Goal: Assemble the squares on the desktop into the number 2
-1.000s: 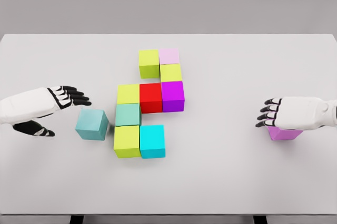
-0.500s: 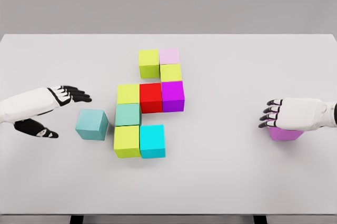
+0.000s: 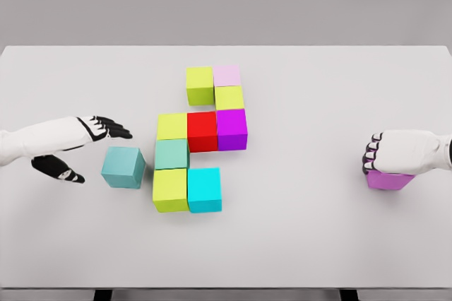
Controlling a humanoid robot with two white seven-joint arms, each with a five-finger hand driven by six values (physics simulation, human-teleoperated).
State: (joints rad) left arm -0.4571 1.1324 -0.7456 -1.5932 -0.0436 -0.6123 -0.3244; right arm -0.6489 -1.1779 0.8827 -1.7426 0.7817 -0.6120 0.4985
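Several coloured cubes sit joined mid-table: a yellow-green cube (image 3: 200, 85), pale pink cube (image 3: 227, 75), yellow cube (image 3: 229, 97), purple cube (image 3: 232, 129), red cube (image 3: 202, 131), a second yellow cube (image 3: 171, 126), a green-teal cube (image 3: 171, 153), a lime cube (image 3: 170, 189) and a cyan cube (image 3: 204, 189). A loose teal cube (image 3: 123, 167) lies just left of them, slightly turned. My left hand (image 3: 96, 152) is open beside its left face, fingers above and thumb below. My right hand (image 3: 385, 163) is curled over a magenta cube (image 3: 389, 181) at the far right.
The white table (image 3: 304, 237) runs nearly the full width of the view, with its front edge at the bottom. A wide bare stretch lies between the cube group and the magenta cube. A grey wall stands behind the table.
My right hand has curled its fingers and shifted slightly right, and the magenta cube moved with it. My left hand has stretched a little further right toward the teal cube.
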